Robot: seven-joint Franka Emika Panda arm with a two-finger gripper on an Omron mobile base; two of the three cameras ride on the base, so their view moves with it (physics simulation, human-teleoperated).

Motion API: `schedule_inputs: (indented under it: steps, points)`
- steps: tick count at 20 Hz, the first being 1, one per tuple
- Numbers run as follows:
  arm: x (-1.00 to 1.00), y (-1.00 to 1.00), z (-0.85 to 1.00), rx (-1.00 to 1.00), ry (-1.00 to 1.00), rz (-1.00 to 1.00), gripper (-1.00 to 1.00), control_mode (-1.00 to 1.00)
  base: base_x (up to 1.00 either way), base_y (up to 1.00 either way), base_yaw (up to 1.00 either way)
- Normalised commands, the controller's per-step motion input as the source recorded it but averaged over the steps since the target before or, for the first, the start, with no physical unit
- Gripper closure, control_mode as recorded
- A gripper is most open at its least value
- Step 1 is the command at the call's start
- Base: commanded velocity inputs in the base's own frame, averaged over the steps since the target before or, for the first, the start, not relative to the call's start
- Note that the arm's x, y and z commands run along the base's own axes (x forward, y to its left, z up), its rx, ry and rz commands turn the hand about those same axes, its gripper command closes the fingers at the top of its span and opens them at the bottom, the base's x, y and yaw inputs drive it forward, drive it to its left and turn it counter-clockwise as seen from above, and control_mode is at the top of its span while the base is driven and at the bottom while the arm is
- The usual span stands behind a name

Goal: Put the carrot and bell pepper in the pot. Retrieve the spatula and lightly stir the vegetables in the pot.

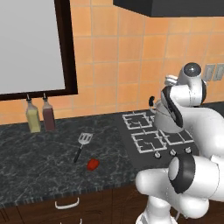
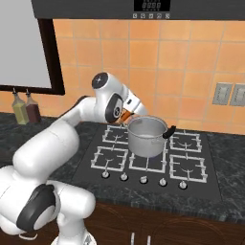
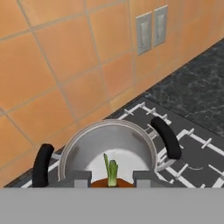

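**Carrot over pot**

Left base: bell pepper (image 1: 92, 164) and spatula (image 1: 82, 145) lie on the desk (image 1: 39, 166), well apart from our claw.

Right base: claw (image 2: 127, 116) sits at the pot (image 2: 146, 137) rim, orange between the fingers.

Hand: claw (image 3: 112, 178) is clamped on the carrot (image 3: 111, 174), pot directly below it.

Arm: glossy white shell, rounded bulbous links. Dark grey to black bands ring each joint. Topmost joint, just left of the pot (image 2: 146, 136) in right base view, ends in a grey cap with a small pale centre. Gripper (image 3: 112, 178): two small dark grey finger tips with blocky, square-cut ends. Small dark markings, but no cables or screws resolvable on the shell.
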Motion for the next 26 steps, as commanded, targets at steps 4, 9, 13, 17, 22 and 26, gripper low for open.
schedule_inputs:
  steps: [4,9,13,17,22,26]
  points:
    - [0.36,-0.20,-0.60,-0.09,-0.14,0.00,1.00,-1.00,0.00,0.00,0.00]
    - [0.42,-0.34,-0.33,-0.02,-0.03,-0.01,1.00,-1.00,0.00,0.00,0.00]
    - [0.41,-0.21,-0.18,0.00,0.00,0.00,1.00,-1.00,0.00,0.00,0.00]
    - [0.45,-0.15,-0.03,0.00,0.00,-0.01,1.00,-1.00,0.00,0.00,0.00]
    - [0.53,-0.11,-0.09,0.00,0.00,-0.01,1.00,-1.00,0.00,0.00,0.00]
    - [0.18,0.00,-0.45,0.00,0.00,0.00,1.00,-1.00,0.00,0.00,0.00]
